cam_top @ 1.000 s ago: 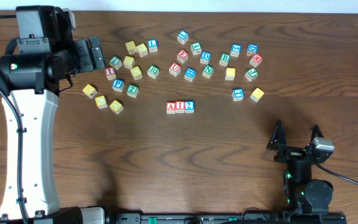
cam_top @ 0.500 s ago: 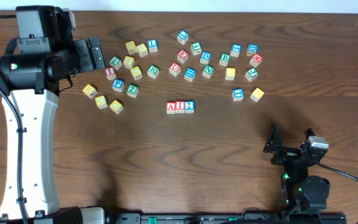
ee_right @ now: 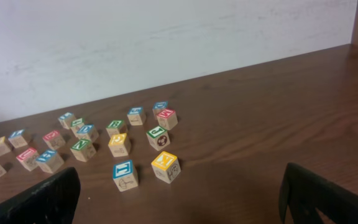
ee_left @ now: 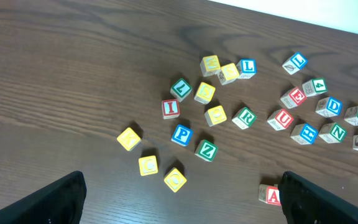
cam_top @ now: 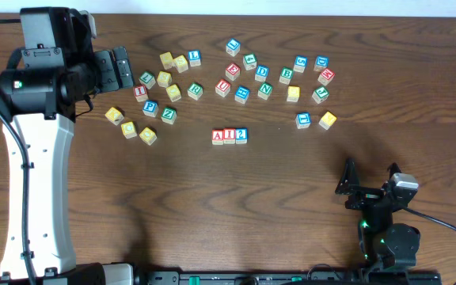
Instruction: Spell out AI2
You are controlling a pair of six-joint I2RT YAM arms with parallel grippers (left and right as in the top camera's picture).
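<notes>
Leave untouched the AI2 row (cam_top: 229,135) of three touching blocks on the table, with loose blocks (cam_top: 242,94) behind it, and hold the left end effector (cam_top: 112,70), behind-left of that row, and right end effector (cam_top: 370,176), front-right, wide open, empty, well apart.

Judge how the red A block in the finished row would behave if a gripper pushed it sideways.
The A block looks like a small wooden cube: probably rigid and light. Resting on a flat face, it would likely slide, not roll. It sits against the I block, so pushing that way would probably shove the neighbour too.
</notes>
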